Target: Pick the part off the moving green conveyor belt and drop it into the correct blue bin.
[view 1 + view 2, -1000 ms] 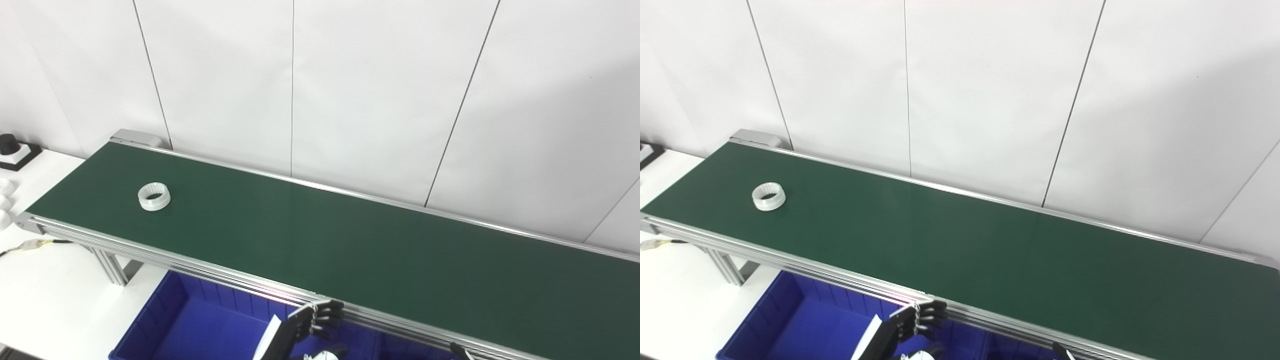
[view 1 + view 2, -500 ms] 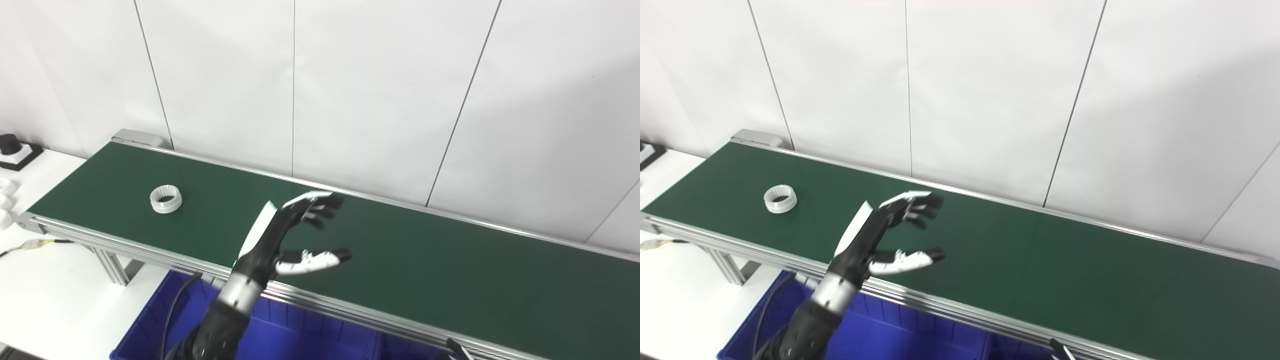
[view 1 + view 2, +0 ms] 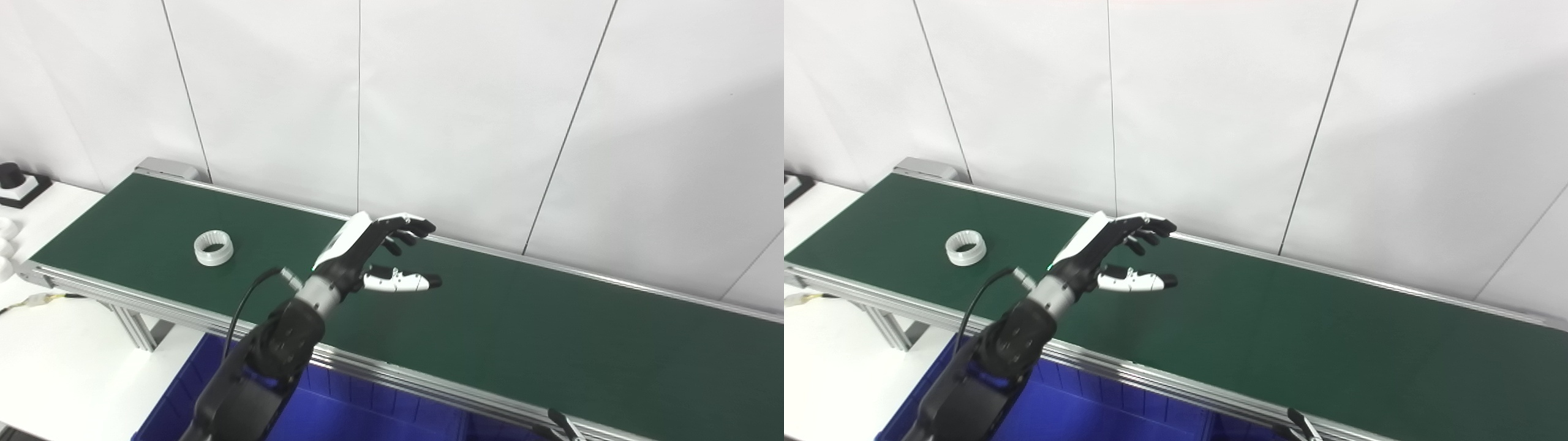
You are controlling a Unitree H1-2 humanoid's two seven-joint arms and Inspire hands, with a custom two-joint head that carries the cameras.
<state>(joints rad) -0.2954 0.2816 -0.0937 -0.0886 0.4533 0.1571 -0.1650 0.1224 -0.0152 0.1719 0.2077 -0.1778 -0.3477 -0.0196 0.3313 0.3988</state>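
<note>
A white ring-shaped part (image 3: 214,247) with a ribbed inner wall lies on the green conveyor belt (image 3: 490,318) near its left end. My left hand (image 3: 373,254) hovers above the middle of the belt, well to the right of the ring. It is open, fingers spread and thumb held apart, and holds nothing. A blue bin (image 3: 343,410) sits under the belt's near rail, partly hidden by my left arm. Of my right hand only a dark tip (image 3: 560,422) shows at the bottom edge.
The belt's aluminium rail (image 3: 429,383) runs between the bin and the belt. A white table (image 3: 55,343) lies at the left with a black-and-white object (image 3: 15,180) and white pieces at its edge. A white panelled wall stands behind the belt.
My left hand has risen from below the near rail and reached out over the middle of the belt. The white ring has drifted rightward along the belt.
</note>
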